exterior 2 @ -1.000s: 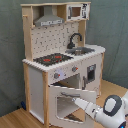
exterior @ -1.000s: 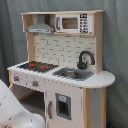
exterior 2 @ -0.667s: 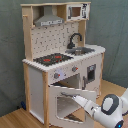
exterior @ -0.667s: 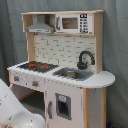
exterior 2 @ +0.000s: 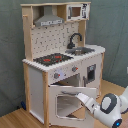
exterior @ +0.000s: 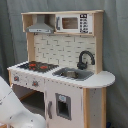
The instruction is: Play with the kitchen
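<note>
We see the kitchen (exterior 2: 62, 60) standing on a wood floor (exterior 2: 12, 117) before a grey curtain (exterior 2: 11, 50). Its oven door (exterior 2: 67, 102) is swung open, so play seems underway; hob (exterior 2: 52, 59), faucet (exterior 2: 74, 39) and knobs look untouched. The gripper (exterior 2: 82, 96) reaches the door; finger opening: cannot tell. Matte white panels, pale wood edges, steel sink (exterior: 75, 74).

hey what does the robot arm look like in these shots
The arm is glossy white with rounded, bulbous segments, dark grey bands at a joint and a small blue light near the bottom in the second exterior view. The first exterior view shows only smooth white casing.
</note>
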